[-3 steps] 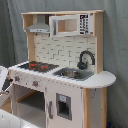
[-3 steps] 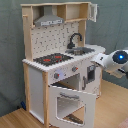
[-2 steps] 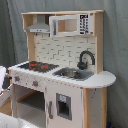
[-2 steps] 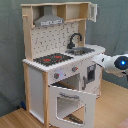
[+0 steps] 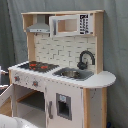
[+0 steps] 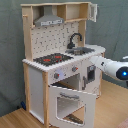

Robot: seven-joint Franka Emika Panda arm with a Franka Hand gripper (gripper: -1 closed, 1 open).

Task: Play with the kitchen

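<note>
Toy kitchen standing on the floor, oven door hanging open, robot arm near its sink end.

First exterior view: the kitchen (image 5: 62,75) fills the frame against a grey curtain, with hob (image 5: 36,65), sink (image 5: 73,73), black faucet (image 5: 85,59), grey hood (image 5: 39,26) and a row of knobs (image 5: 35,83); the pincer's open fingers show at the left edge. Second exterior view: the windowed oven door (image 6: 69,104) is swung out sideways and open, and the arm (image 6: 111,66) reaches in from the second exterior view's right toward the cabinet below the sink; the pincer is open. Likely stiff, bulky wood, best handled by its small moving parts: door edge, knobs, faucet.
</note>
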